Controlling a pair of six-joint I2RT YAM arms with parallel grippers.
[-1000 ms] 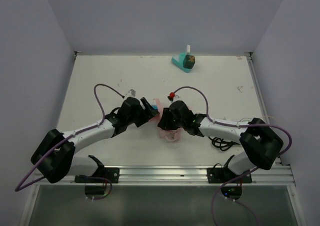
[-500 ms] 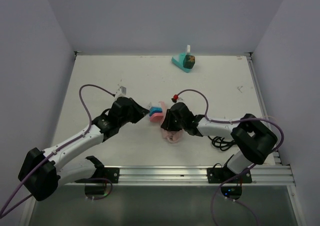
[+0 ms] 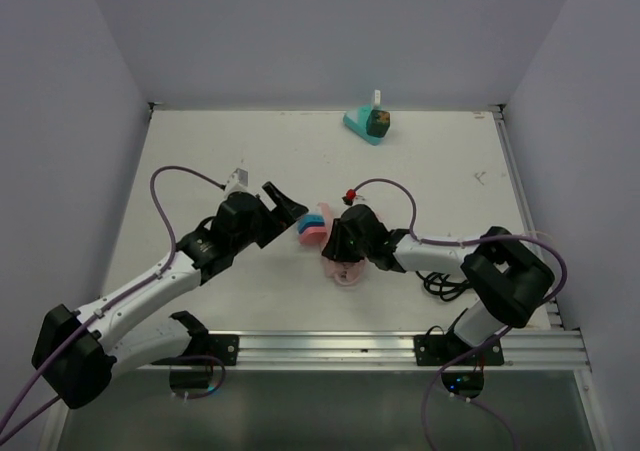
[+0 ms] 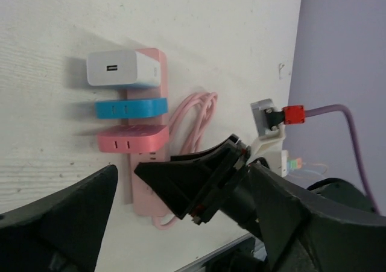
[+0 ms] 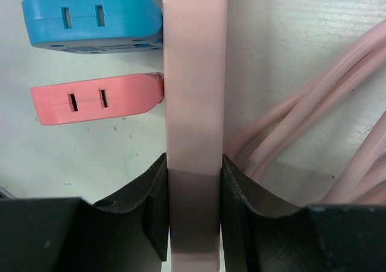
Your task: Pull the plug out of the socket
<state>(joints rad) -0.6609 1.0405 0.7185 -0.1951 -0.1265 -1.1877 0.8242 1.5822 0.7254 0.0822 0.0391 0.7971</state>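
Observation:
A pink power strip (image 4: 149, 97) lies flat on the table with a white charger (image 4: 120, 68), a blue plug (image 4: 129, 108) and a pink plug (image 4: 132, 139) seated in it side by side. In the top view the strip (image 3: 322, 243) sits mid-table with the blue plug (image 3: 314, 218) and pink plug (image 3: 309, 232) on its left. My right gripper (image 5: 193, 205) is shut on the strip (image 5: 194, 73) at its near end, just below the pink plug (image 5: 96, 103) and blue plug (image 5: 90, 22). My left gripper (image 3: 285, 203) is open and empty, just left of the plugs, touching nothing.
The strip's pink cable (image 5: 301, 133) is coiled to the right of the strip. A teal object (image 3: 366, 123) stands at the back edge. Black cables (image 3: 440, 283) lie by the right arm. A metal rail (image 3: 320, 346) runs along the near edge.
My left gripper has drawn back to the left from the plugs and opened. The right gripper stays shut on the strip; all the plugs remain seated.

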